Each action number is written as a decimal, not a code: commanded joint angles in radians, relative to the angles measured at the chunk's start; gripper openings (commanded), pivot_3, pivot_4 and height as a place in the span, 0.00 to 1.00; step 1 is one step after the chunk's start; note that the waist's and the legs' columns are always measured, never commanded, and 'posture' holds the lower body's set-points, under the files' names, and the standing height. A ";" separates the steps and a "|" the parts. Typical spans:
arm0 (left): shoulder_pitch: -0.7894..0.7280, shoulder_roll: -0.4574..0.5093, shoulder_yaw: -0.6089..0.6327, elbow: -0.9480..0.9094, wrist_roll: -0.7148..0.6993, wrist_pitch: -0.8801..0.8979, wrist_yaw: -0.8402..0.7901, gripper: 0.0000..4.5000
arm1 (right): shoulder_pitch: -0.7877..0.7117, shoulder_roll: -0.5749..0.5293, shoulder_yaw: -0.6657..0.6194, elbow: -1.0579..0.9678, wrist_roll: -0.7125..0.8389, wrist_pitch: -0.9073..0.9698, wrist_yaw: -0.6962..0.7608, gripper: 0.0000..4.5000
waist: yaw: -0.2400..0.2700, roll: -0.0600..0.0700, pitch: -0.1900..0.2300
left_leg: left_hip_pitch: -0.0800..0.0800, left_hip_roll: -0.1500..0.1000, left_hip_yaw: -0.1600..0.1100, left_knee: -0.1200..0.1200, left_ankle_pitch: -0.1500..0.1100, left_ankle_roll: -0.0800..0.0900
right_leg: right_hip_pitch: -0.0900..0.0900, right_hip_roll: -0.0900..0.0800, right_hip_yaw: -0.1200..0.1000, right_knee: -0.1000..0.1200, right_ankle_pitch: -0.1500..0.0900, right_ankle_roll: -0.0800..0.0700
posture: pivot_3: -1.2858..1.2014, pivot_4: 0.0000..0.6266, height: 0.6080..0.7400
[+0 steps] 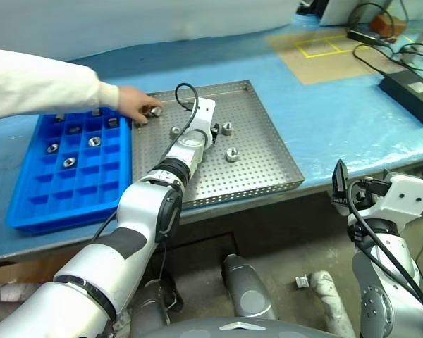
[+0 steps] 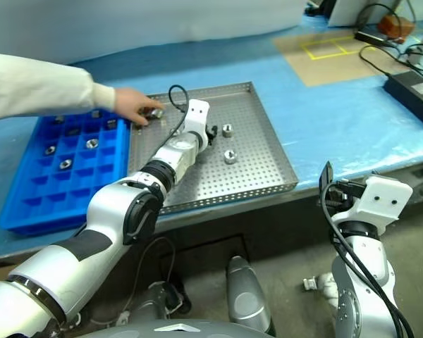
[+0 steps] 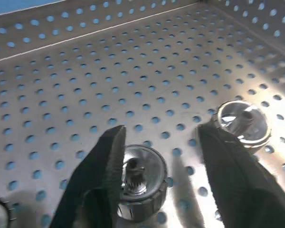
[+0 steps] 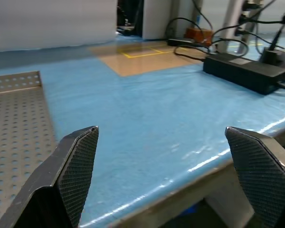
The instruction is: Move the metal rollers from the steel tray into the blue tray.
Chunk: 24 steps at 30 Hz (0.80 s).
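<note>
While the left gripper straddles a metal roller (fingers apart, one touching it), pick-up is underway; closing comes next. Right gripper hangs wide open.

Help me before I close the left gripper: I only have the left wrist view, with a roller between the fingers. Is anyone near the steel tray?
Observer: Yes. A person's hand reaches over the blue tray to a metal roller at the far left corner of the steel tray.
Operator: Where is the blue tray from there?
Observer: Right beside the steel tray's left rim, with rollers in several compartments.
Operator: And the right gripper?
Observer: The right gripper is open, held off the near edge of the table, to the right of the steel tray.
</note>
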State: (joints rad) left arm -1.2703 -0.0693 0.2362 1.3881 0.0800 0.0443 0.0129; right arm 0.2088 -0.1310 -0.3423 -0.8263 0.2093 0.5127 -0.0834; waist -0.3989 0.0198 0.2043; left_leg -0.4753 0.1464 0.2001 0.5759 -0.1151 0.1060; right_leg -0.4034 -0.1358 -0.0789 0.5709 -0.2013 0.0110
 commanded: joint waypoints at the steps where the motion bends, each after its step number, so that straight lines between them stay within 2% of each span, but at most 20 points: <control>1: 0.003 -0.007 0.017 -0.013 -0.005 0.010 -0.002 0.32 | -0.017 -0.010 -0.025 -0.035 -0.004 -0.023 0.003 1.00 | -0.031 0.000 0.000 | 0.000 -0.002 -0.001 0.001 -0.001 0.001 | 0.001 -0.005 -0.003 0.000 -0.001 0.002 | 0.15 0.24 1.00; 5: 0.011 -0.007 0.018 -0.013 0.005 0.016 -0.010 0.02 | -0.049 -0.024 -0.024 -0.012 -0.004 -0.018 0.012 1.00 | -0.087 0.000 0.000 | 0.000 -0.012 -0.006 0.005 -0.004 0.006 | 0.003 -0.011 -0.007 0.000 -0.007 0.012 | 0.16 0.24 1.00; 6: 0.011 -0.006 0.024 -0.014 0.000 0.015 -0.014 0.01 | -0.053 -0.027 -0.021 -0.006 -0.005 -0.018 0.016 1.00 | -0.099 -0.001 0.000 | 0.000 -0.013 -0.006 0.007 -0.006 0.008 | 0.004 -0.014 -0.008 0.000 -0.009 0.015 | 0.17 0.24 1.00; 9: 0.001 -0.009 0.045 -0.018 -0.021 -0.004 -0.045 0.01 | -0.058 -0.027 -0.015 0.009 -0.005 -0.021 0.025 1.00 | -0.128 -0.001 0.001 | 0.001 -0.020 -0.009 0.010 -0.011 0.014 | 0.005 -0.025 -0.018 -0.004 -0.013 0.021 | 0.17 0.24 1.00; 11: -0.010 -0.012 0.042 -0.021 -0.018 -0.021 -0.068 0.01 | -0.061 -0.029 -0.010 0.019 -0.006 -0.022 0.031 1.00 | -0.141 0.000 0.004 | 0.000 -0.023 -0.019 0.016 -0.015 0.015 | 0.014 -0.028 -0.029 -0.010 -0.013 0.021 | 0.18 0.24 1.00; 14: -0.025 -0.016 0.047 -0.026 -0.028 -0.045 -0.095 0.01 | -0.070 -0.031 -0.009 0.028 -0.007 -0.023 0.036 1.00 | -0.159 -0.001 0.006 | -0.001 -0.029 -0.031 0.017 -0.021 0.014 | 0.029 -0.027 -0.033 -0.016 -0.013 0.021 | 0.18 0.24 1.00; 16: -0.038 -0.015 0.063 -0.031 -0.049 -0.071 -0.112 0.01 | -0.072 -0.028 -0.007 0.037 -0.007 -0.026 0.041 1.00 | -0.166 -0.002 0.007 | 0.001 -0.034 -0.031 0.015 -0.022 0.012 | 0.023 -0.028 -0.027 -0.016 -0.013 0.021 | 0.18 0.24 1.00; 17: -0.046 -0.013 0.072 -0.033 -0.058 -0.085 -0.114 0.01 | -0.073 -0.027 -0.004 0.045 -0.008 -0.029 0.043 1.00 | -0.169 -0.003 0.007 | 0.001 -0.037 -0.032 0.016 -0.028 0.004 | 0.020 -0.032 -0.029 -0.016 -0.013 0.021 | 0.18 0.24 1.00; 19: -0.060 -0.010 0.099 -0.038 -0.089 -0.113 -0.124 0.01 | -0.077 -0.024 0.006 0.062 -0.009 -0.033 0.050 1.00 | -0.174 -0.001 0.007 | -0.001 -0.047 -0.043 0.024 -0.040 -0.005 | 0.023 -0.048 -0.037 -0.017 -0.014 0.025 | 0.19 0.24 1.00; 21: -0.072 -0.011 0.141 -0.042 -0.138 -0.132 -0.159 0.01 | -0.091 -0.026 0.023 0.084 -0.008 -0.036 0.059 1.00 | -0.183 -0.001 0.007 | -0.010 -0.048 -0.056 0.035 -0.042 -0.003 | 0.024 -0.051 -0.048 -0.018 -0.015 0.028 | 0.21 0.24 1.00; 24: -0.085 -0.009 0.201 -0.046 -0.211 -0.140 -0.226 0.01 | -0.135 -0.039 0.049 0.126 -0.008 -0.037 0.080 1.00 | -0.194 -0.002 0.007 | -0.015 -0.053 -0.056 0.036 -0.049 0.008 | 0.018 -0.050 -0.038 -0.019 -0.015 0.027 | 0.23 0.24 1.00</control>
State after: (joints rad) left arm -1.3235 -0.0802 0.4063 1.3807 -0.0863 -0.0665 -0.1734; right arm 0.0990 -0.1543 -0.3001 -0.6957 0.2016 0.4994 -0.0169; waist -0.5934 0.0183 0.2109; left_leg -0.4897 0.0918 0.1446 0.6123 -0.1652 0.1162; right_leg -0.3864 -0.1863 -0.1135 0.5532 -0.2150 0.0365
